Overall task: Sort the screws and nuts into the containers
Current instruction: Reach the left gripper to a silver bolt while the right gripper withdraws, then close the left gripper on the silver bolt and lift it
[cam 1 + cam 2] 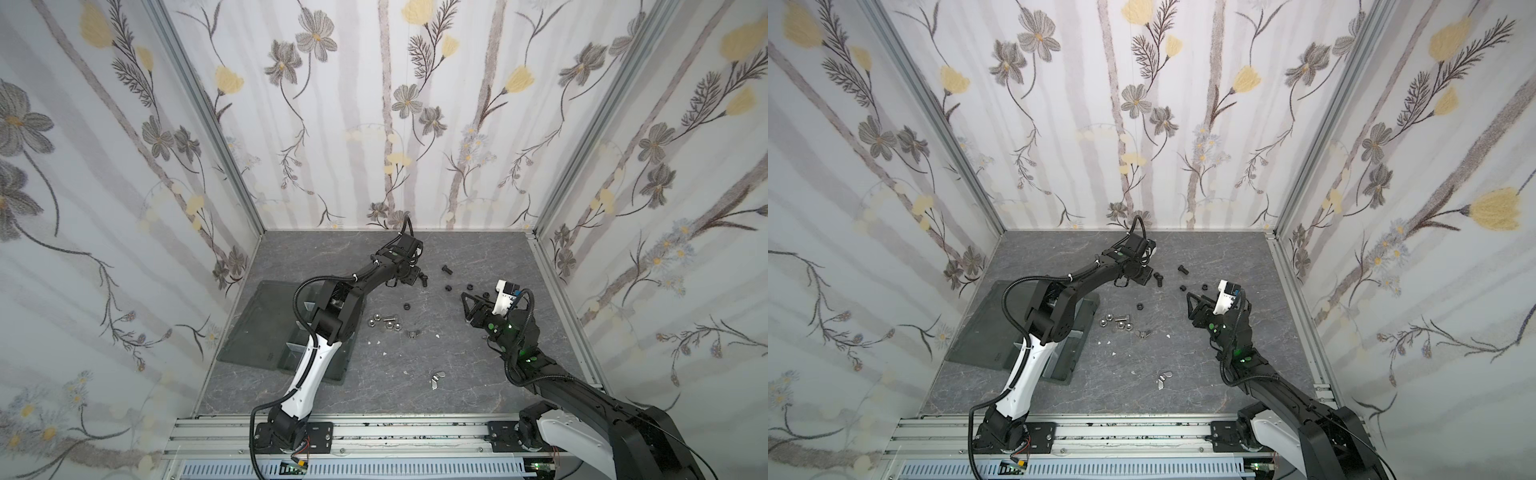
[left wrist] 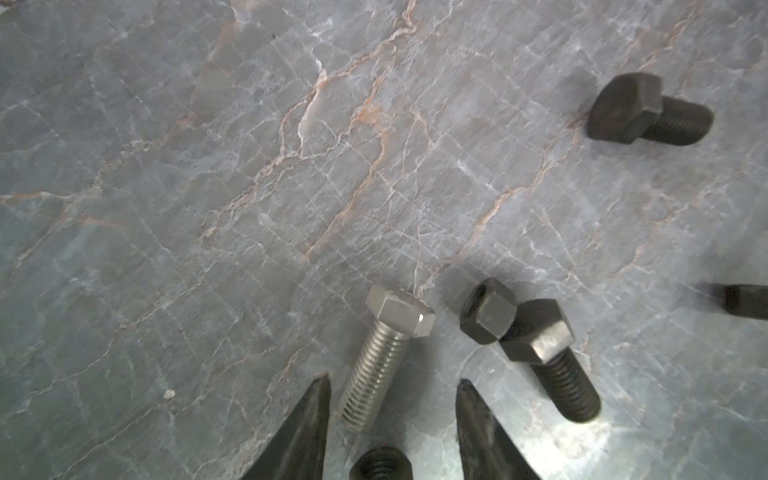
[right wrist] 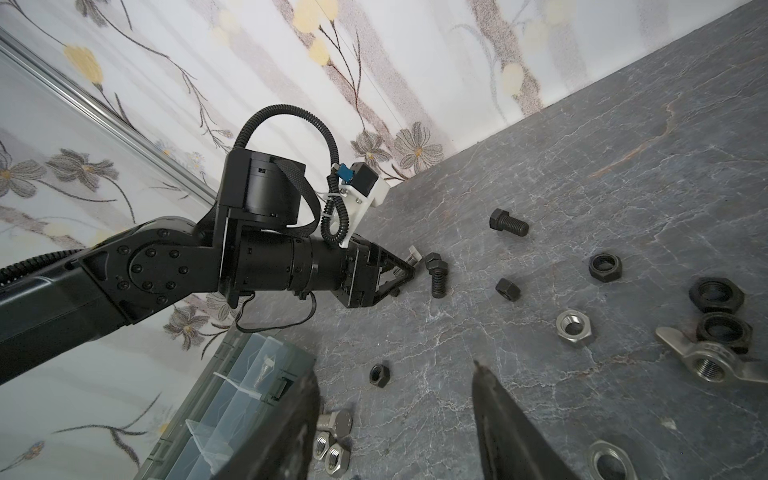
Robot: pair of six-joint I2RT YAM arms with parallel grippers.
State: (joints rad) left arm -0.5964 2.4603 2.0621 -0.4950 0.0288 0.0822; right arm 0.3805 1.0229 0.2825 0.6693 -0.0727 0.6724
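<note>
My left gripper (image 2: 394, 380) is low over the table at the back, open. The shank of a silver screw (image 2: 384, 353) lies between its fingertips (image 2: 320, 399), close to one of them. Next to it lie a black nut (image 2: 488, 311) and black screws (image 2: 548, 357). In both top views this gripper (image 1: 417, 276) is beyond the tray of containers (image 1: 332, 376). My right gripper (image 1: 464, 307) hovers open and empty over the right of the table. Black nuts (image 1: 449, 287), silver nuts and a silver screw (image 1: 384, 322) lie scattered between the arms.
The left arm hides most of the tray; its flat dark lid (image 1: 257, 324) lies to the left. Wing nuts (image 1: 437, 378) lie nearer the front, and another black screw (image 1: 448, 269) lies at the back. Papered walls close in three sides, with the rail along the front.
</note>
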